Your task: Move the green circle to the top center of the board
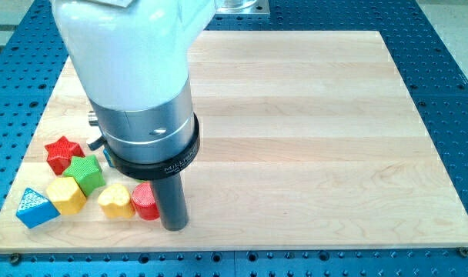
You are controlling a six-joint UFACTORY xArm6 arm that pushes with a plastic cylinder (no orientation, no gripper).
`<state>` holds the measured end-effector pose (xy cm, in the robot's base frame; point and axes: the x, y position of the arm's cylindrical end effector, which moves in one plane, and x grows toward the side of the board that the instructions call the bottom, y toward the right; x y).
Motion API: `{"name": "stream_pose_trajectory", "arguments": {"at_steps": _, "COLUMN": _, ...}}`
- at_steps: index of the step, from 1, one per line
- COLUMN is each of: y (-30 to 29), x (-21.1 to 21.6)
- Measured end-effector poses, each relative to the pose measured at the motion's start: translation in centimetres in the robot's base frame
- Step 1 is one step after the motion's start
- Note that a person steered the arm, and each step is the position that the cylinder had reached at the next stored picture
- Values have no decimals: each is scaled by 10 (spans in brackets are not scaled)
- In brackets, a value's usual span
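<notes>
A green block (86, 173) sits near the board's lower left; I cannot make out its shape for sure. My tip (175, 228) rests on the board near the view's bottom edge, right of the green block. It is close beside a red cylinder-like block (145, 201) on its left. A yellow heart (115, 201) lies between that red block and the green one. The arm's large white and grey body hides the board's upper left.
A red star (63, 152) lies above-left of the green block. A yellow hexagon (67, 195) touches it below-left, and a blue triangle (35, 208) is at the far left. A sliver of a teal block (108, 158) peeks from under the arm. The wooden board (311, 115) spans the view.
</notes>
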<state>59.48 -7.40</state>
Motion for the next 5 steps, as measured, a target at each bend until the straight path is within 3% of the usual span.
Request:
{"name": "stream_pose_trajectory", "arguments": {"at_steps": 4, "y": -4, "x": 12}}
{"name": "stream_pose_trajectory", "arguments": {"at_steps": 5, "y": -9, "x": -13}}
